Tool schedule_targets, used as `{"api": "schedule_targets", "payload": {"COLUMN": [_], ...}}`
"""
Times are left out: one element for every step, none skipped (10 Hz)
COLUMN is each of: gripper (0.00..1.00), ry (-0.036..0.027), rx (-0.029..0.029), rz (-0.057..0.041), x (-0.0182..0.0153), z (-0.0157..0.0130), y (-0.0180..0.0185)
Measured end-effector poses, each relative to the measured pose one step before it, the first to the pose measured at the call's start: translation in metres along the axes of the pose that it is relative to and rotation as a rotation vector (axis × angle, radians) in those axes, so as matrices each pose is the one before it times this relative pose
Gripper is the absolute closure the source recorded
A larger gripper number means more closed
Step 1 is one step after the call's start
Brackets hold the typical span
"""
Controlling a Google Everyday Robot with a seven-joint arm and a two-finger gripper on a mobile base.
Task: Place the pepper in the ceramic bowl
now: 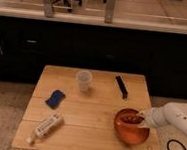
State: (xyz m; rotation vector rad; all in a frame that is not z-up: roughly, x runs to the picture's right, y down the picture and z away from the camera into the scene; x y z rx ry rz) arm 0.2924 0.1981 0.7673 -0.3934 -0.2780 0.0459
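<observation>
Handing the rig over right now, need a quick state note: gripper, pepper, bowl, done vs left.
Gripper: at the right rim of the ceramic bowl, reaching in from the right side of the table.
Pepper: dark red shape inside the bowl near the gripper; whether it is released is not clear.
Bowl: front right of the table, upright.
Done: pepper carried to the bowl.
Left: confirm release, then withdraw the arm.
Other items, untouched: white cup, black object, blue object, white tube.
</observation>
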Motion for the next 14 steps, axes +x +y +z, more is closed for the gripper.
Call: {"api": "schedule_targets", "payload": {"gripper": [0.31, 0.21, 0.20, 0.20, 0.20, 0.20, 0.20, 0.20, 0.20, 0.20, 0.20, 0.20, 0.20, 0.20], "ry": [-0.00154, -0.00265, -0.00072, -0.00106, -0.00094, -0.00156, -0.00157, -0.00150, -0.00202, -0.00681, -0.00978, -0.00871, -0.00598, -0.00400], "rx": [-0.00296, -0.00368, -0.00237, -0.00200, -0.00275, -0.00211, -0.00308, -0.00052, -0.00026, 0.00519, 0.00822, 0.01435, 0.01503, 0.01034], "rz": [-0.00337, -0.00572, -0.00344, -0.00293, -0.00502, -0.00597, -0.00471, -0.00702, -0.00932, -0.01256, -0.00952, -0.00907, -0.00636, -0.00274], "x": [-0.00049, -0.00097, -0.00009, -0.00028, -0.00038, -0.00118, -0.00083, -0.00101, -0.00138, -0.00281, -0.00227, -0.00302, -0.00426, -0.00348], "z": [0.00036, 0.00049, 0.00002, 0.00015, 0.00007, 0.00037, 0.00115, -0.00018, 0.00011, -0.00091, -0.00131, -0.00303, -0.00328, -0.00188], "y": [0.00030, 0.00001, 0.00050, 0.00045, 0.00039, -0.00010, 0.00043, -0.00032, 0.00040, -0.00096, -0.00076, -0.00074, -0.00128, -0.00178]}}
